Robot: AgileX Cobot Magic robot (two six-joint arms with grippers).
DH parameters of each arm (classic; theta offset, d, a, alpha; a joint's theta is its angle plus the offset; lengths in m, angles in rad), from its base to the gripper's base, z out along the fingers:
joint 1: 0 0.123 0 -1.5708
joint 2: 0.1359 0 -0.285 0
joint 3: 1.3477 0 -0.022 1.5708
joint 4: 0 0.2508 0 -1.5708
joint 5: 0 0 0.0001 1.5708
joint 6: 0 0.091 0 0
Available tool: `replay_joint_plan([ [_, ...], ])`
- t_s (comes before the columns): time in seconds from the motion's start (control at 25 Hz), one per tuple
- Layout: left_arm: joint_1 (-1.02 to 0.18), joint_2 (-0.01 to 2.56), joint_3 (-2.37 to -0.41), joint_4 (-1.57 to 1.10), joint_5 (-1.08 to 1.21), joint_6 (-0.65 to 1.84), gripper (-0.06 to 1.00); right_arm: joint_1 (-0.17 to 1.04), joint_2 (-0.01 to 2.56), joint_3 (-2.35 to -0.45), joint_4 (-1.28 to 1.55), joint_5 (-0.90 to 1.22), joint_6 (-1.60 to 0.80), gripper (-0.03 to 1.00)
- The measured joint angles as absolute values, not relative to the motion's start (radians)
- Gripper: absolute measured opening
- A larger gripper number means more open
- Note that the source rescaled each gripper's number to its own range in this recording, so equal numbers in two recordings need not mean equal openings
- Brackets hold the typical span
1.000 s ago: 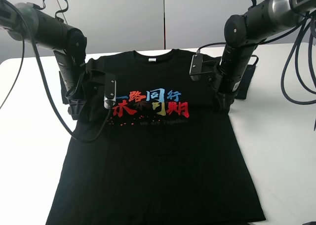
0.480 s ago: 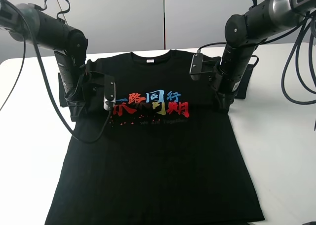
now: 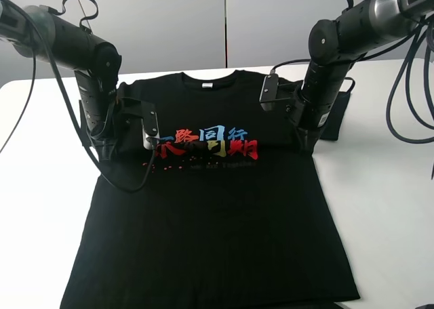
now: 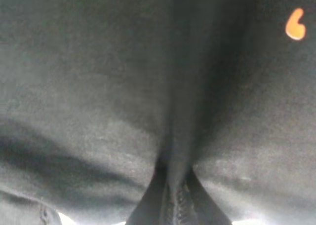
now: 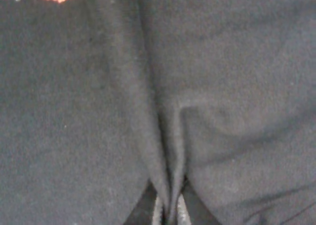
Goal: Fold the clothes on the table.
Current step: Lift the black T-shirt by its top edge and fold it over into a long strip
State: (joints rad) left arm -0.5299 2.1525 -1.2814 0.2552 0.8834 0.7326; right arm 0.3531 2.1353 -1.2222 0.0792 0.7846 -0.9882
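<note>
A black T-shirt (image 3: 217, 214) with a red, blue and yellow print (image 3: 207, 143) lies face up on the white table (image 3: 386, 207), collar at the back. My left gripper (image 3: 108, 153) is shut on a pinched fold of the shirt at its left side below the sleeve; the left wrist view shows the fabric (image 4: 123, 87) drawn into the jaws of that gripper (image 4: 173, 205). My right gripper (image 3: 303, 143) is shut on a fold at the shirt's right side; the right wrist view shows the cloth (image 5: 222, 87) ridged into that gripper (image 5: 168, 207).
The right sleeve (image 3: 337, 116) lies behind my right arm and the left sleeve (image 3: 85, 122) sticks out behind my left arm. Cables (image 3: 407, 85) hang at the right. The table's back edge meets a grey wall (image 3: 203, 24).
Both grippers have closed on the fabric. The print has bunched and the bottom hem has slid a little up the table.
</note>
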Motion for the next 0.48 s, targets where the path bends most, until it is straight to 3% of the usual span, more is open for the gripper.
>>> replay_joint_plan([
  [0.24,-0.530,2.140,-1.420,0.309,0.889,0.601,0.01,0.353,2.115,-1.328,0.039,0.809,-0.983,0.00],
  [0.48,-0.530,2.051,-1.774,0.358,0.980,0.538,0.01,0.355,1.992,-1.716,-0.180,0.894,-0.904,0.00],
])
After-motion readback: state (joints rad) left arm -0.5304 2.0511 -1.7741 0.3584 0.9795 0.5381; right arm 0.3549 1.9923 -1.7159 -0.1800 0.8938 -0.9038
